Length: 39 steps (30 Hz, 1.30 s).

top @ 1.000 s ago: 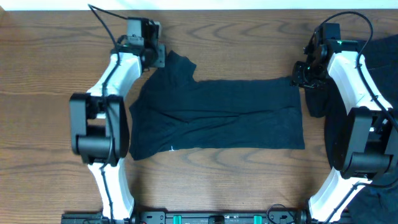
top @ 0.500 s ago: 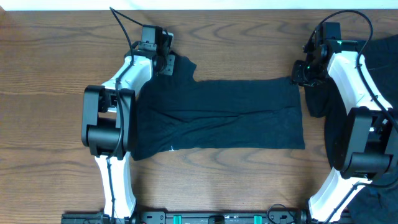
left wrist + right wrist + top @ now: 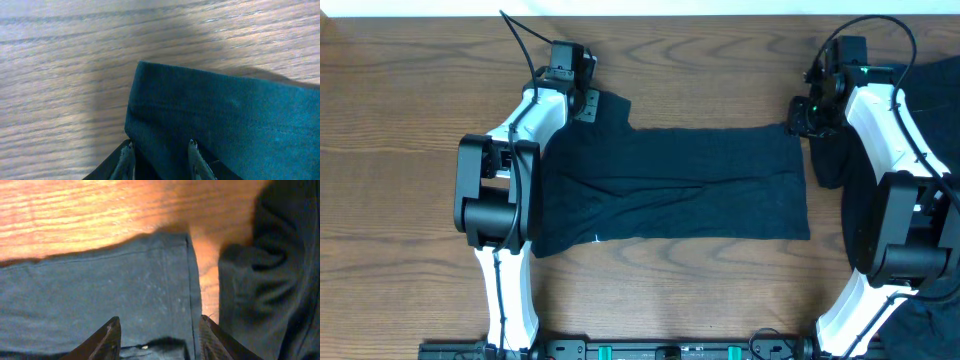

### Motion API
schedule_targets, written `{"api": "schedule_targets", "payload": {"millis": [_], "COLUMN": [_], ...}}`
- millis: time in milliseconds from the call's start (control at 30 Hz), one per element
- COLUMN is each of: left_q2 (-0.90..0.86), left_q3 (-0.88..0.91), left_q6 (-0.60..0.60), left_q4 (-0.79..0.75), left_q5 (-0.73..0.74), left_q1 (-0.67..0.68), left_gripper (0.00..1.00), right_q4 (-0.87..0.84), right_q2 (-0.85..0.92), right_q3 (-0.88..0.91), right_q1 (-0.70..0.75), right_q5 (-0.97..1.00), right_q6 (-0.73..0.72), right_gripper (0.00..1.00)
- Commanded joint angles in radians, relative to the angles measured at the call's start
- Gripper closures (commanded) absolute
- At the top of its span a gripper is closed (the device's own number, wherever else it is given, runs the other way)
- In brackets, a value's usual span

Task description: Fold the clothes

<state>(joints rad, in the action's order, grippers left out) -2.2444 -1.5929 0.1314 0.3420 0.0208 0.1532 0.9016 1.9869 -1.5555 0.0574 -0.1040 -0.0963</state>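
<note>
One shift, left claw [image 3: 160, 149] onto clothes [image 3: 670, 185]

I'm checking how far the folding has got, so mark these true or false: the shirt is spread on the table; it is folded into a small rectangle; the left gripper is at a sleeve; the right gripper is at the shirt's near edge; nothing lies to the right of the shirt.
1. The T-shirt lies spread on the wooden table. True.
2. It is folded into a small rectangle. False: it lies wide open, with one sleeve sticking out at the far left.
3. The left gripper is at that sleeve. True: cloth sits between its fingers.
4. The right gripper is at the near edge. False: it is at the far right corner.
5. Nothing lies to the right of the shirt. False: more dark clothes lie there.
</note>
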Motion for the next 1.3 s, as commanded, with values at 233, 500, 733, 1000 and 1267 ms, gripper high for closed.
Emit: {"api": "schedule_targets", "payload": {"millis": [233, 500, 733, 1000, 1267], "left_q2": [-0.045, -0.045, -0.045, -0.045, -0.045], "left_q3": [0.015, 0.015, 0.015, 0.015, 0.015], "left_q6": [0.002, 0.002, -0.039, -0.039, -0.039], "left_q4": [0.03, 0.026, 0.013, 0.005, 0.004], "left_q5": [-0.074, -0.074, -0.074, -0.074, -0.074], "left_q1": [-0.008, -0.008, -0.008, -0.008, -0.008], "left_gripper": [0.63, 0.63, 0.63, 0.62, 0.62], "right_q4": [-0.098, -0.233, -0.42, -0.502, -0.576], "right_q2": [-0.005, -0.004, -0.004, -0.004, -0.004], "right_q3": [0.03, 0.143, 0.251, 0.298, 0.344], "right_q1": [-0.013, -0.013, -0.013, -0.013, -0.013], "right_q5": [-0.034, -0.035, -0.032, -0.016, 0.029], "right_q6": [0.098, 0.098, 0.136, 0.135, 0.136], "right_gripper": [0.51, 0.5, 0.52, 0.51, 0.48]}}
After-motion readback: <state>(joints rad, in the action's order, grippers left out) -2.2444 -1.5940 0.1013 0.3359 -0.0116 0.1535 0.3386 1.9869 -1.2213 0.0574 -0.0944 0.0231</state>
